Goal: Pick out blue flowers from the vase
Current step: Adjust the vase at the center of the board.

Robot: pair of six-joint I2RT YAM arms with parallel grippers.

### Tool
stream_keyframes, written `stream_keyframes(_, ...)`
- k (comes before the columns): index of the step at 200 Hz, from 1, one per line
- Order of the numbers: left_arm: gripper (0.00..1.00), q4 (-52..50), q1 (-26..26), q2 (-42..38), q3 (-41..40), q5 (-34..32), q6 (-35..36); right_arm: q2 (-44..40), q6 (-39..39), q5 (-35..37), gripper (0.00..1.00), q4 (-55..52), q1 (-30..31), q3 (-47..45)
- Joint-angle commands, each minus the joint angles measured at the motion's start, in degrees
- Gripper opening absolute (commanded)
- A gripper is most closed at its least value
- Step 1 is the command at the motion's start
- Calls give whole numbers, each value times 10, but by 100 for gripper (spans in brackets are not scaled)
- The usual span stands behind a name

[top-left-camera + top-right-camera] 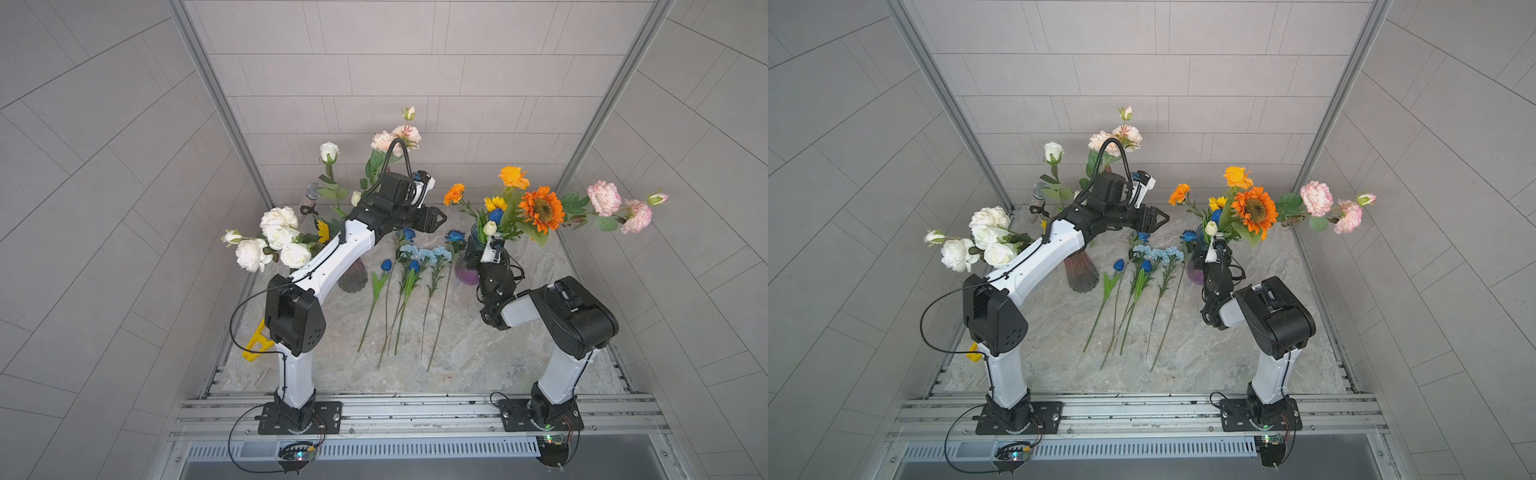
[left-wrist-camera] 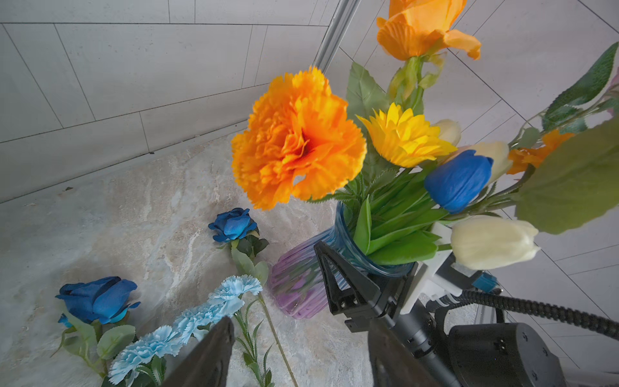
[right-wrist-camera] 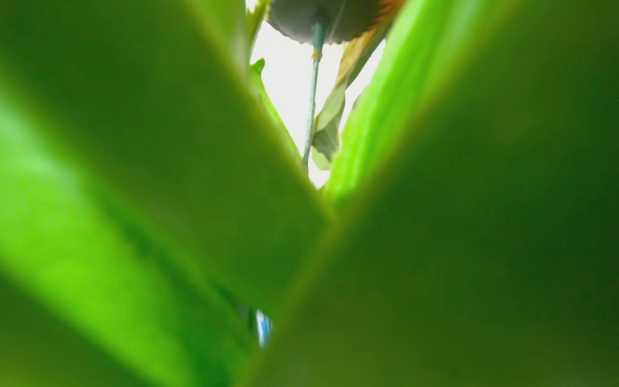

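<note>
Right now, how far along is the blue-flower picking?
Done: several blue flowers lie on the table. In hand: right end effector sits at the neck of the vase, grip unclear; left end effector hovers open, empty. Left: one blue tulip stands in that vase.

No legible txt, labels, brand marks or nos. in any view.
</note>
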Motion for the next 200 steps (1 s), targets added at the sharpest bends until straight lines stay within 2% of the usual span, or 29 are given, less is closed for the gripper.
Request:
stream_keyframes(1, 68, 11, 3, 16, 36, 14, 6, -3, -43, -35, 43, -17, -5, -16)
stream_keyframes(29, 68, 15, -8, 37, 71, 75, 5, -5, -43, -77, 43, -17, -19, -18)
stream_keyframes(58, 69, 53, -34, 17, 27, 96, 31, -11, -46, -82, 44, -24, -21, -18)
stream_keyframes(78, 69, 81, -43, 16, 10, 93, 23, -8, -42, -86, 45, -19, -21, -21)
stream_keyframes(113, 67, 46, -65, 38, 50, 78, 40, -5, -41, -92, 46, -20, -21, -16)
stream_keyframes(200, 64, 44, -77, 129, 137, 54, 48, -4, -49, -108, 46, -33, -21, -6)
